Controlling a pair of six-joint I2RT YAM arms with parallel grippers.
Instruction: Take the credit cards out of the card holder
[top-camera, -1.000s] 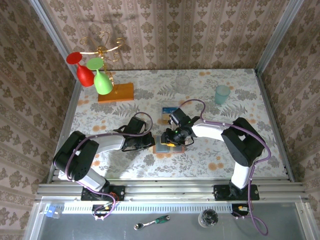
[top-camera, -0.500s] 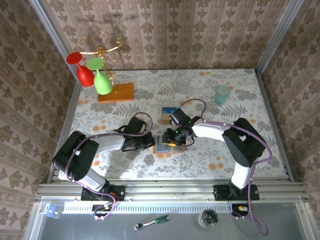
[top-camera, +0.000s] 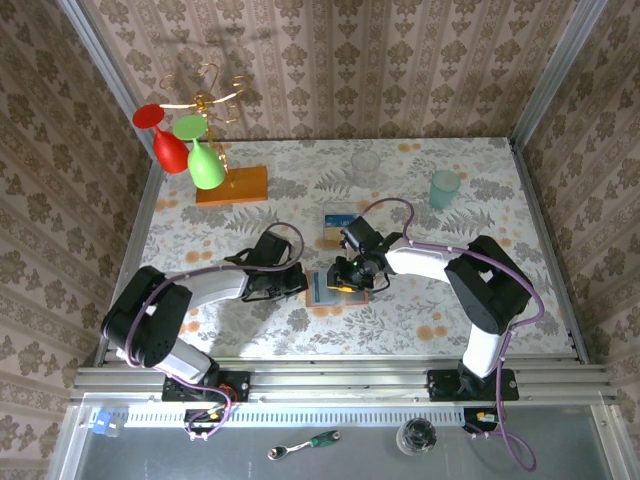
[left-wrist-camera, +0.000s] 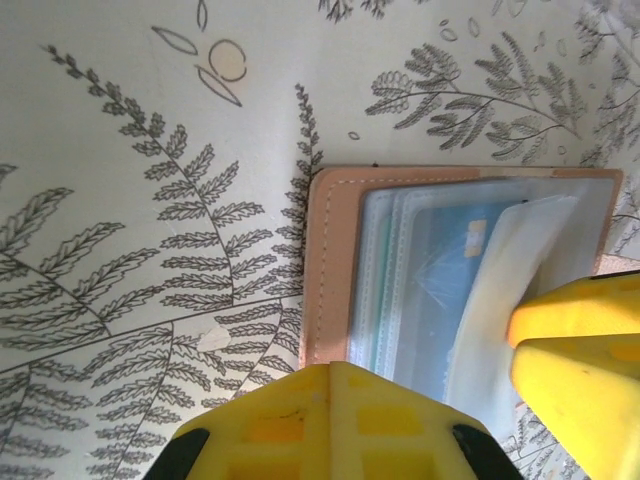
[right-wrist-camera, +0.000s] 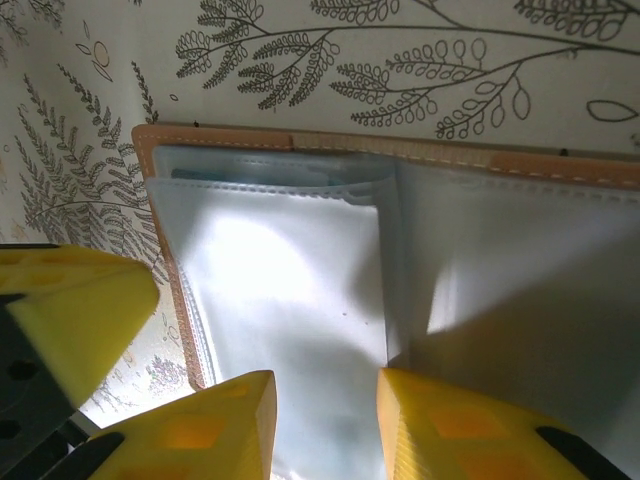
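Note:
The card holder (top-camera: 327, 290) lies open on the table, brown rim around cloudy clear pockets (right-wrist-camera: 300, 290). A blue card (left-wrist-camera: 450, 290) sits inside a pocket. Another blue card (top-camera: 339, 222) lies on the table just behind the holder. My left gripper (left-wrist-camera: 335, 375) is shut, its yellow tip at the holder's left brown rim. My right gripper (right-wrist-camera: 325, 425) is open, fingers (right-wrist-camera: 225, 430) spread slightly over the pocket sleeve. In the top view the left gripper (top-camera: 298, 284) and the right gripper (top-camera: 350, 276) meet at the holder from either side.
An orange wooden slab (top-camera: 240, 184) carrying a gold stand with red and green glasses (top-camera: 190, 150) stands at the back left. A clear glass (top-camera: 366, 161) and a teal cup (top-camera: 445, 187) stand at the back. Walls close the table on three sides.
The left arm's elbow has sunk slightly toward the near edge. Both grippers have stayed at the holder, barely shifting.

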